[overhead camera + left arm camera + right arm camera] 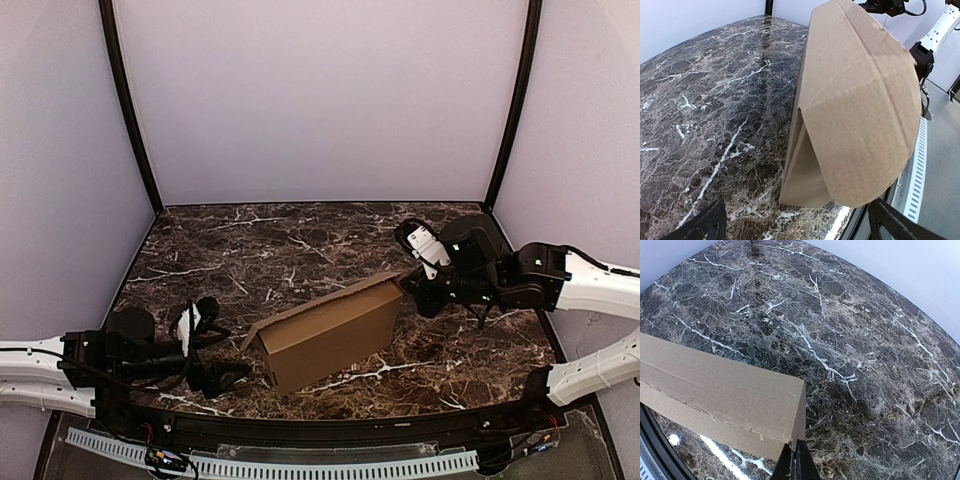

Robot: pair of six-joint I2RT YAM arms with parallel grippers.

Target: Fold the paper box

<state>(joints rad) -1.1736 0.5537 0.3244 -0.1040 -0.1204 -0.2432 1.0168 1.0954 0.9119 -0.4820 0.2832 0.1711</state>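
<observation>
Starting at the left: the left claw [225, 340] hangs low over the tabletop [300, 240] at about 8 o'clock from its middle. It is spread wide and holds nothing. In its own wrist view the two dark fingers [705, 225] sit at the bottom corners of the picture, and the near end of the paper box [325, 335] fills the space ahead of them. The fingers are close to the cardboard but not touching it. My read is that this claw is lined up on the box's open left end, ready to take a flap or brace that end (a judgement, mind).

At centre, the box is partly formed. It is a long brown carton on the tabletop, near the front edge, lying slantwise with its left end towards 7 o'clock and its right end towards 2 o'clock. The left wrist view shows a rounded flap leaning out from that end and not tucked in, so the fold looks unfinished.

Over on the right, the right claw [403, 287] meets the box at its 2 o'clock end. From its wrist camera the fingers appear pressed together, nipping the thin upright edge of the cardboard at that corner. That pinch likely anchors the carton so it stays put while the other end gets worked.
</observation>
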